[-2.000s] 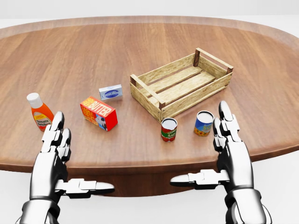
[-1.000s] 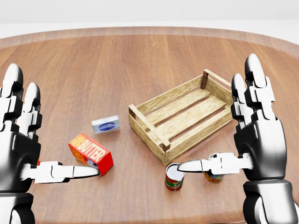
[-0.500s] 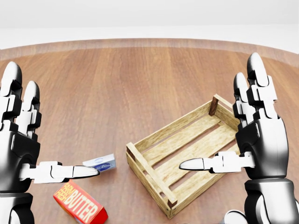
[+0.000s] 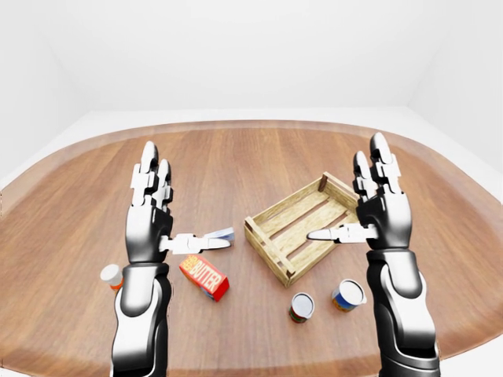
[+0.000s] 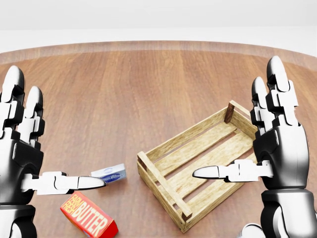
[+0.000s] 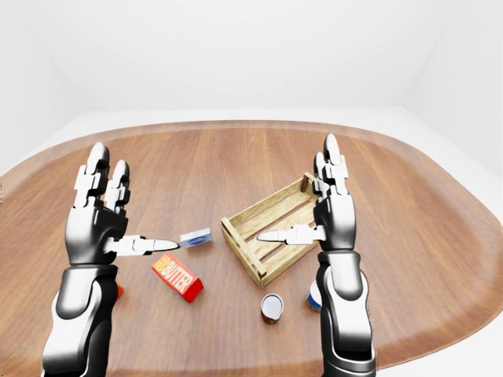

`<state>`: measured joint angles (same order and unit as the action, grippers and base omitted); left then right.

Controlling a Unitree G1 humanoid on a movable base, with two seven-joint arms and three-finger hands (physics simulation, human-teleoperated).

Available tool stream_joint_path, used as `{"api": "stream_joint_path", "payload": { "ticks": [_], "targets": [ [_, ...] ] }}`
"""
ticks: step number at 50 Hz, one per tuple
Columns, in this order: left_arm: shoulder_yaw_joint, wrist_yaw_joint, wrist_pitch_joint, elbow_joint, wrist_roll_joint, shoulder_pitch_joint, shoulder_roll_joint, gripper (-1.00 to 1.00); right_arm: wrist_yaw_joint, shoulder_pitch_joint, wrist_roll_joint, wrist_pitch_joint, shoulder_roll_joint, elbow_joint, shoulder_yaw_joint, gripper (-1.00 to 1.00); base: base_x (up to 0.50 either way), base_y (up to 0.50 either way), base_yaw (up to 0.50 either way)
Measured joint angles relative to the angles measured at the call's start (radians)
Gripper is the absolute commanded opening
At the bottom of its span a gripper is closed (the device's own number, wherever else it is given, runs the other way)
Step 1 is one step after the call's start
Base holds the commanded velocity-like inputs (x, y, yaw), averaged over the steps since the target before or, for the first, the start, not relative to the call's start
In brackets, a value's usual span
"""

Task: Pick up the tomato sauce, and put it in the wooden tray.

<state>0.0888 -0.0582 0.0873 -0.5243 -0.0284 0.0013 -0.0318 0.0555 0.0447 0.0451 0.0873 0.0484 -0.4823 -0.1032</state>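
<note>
Low in the left-eye view the tomato sauce can (image 4: 301,306) stands below the wooden tray (image 4: 305,225), while my left hand (image 4: 149,216) and right hand (image 4: 380,206) hover spread, holding nothing

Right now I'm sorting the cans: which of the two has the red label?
The left can, below the wooden tray's corner, is red-labelled; the other can, nearer the right hand, is blue and yellow.

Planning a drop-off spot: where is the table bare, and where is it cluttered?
Bare: the wide stretch of table above the wooden tray, plus the tray's own slatted floor. Crowded: the near edge, with butter box, small blue box, two cans and bottle.
</note>
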Motion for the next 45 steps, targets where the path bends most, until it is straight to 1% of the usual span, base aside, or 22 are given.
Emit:
{"api": "stream_joint_path", "payload": {
  "ticks": [13, 32, 45],
  "targets": [
    [0.004, -0.002, 0.0, 0.003, -0.004, -0.001, -0.003, 1.0, -0.002, 0.0, -0.001, 0.0, 0.0, -0.003, 0.001, 1.0, 0.0, 0.49, 0.0],
    [0.001, 0.001, 0.0, 0.007, -0.004, -0.007, -0.004, 1.0, 0.0, -0.009, -0.011, 0.0, -0.005, -0.016, 0.012, 1.0, 0.0, 0.0, 0.0],
    [-0.001, 0.004, 0.0, 0.008, -0.005, -0.012, -0.004, 1.0, -0.011, -0.023, -0.031, 0.0, -0.009, -0.082, 0.019, 1.0, 0.0, 0.0, 0.0]
  ]
}}
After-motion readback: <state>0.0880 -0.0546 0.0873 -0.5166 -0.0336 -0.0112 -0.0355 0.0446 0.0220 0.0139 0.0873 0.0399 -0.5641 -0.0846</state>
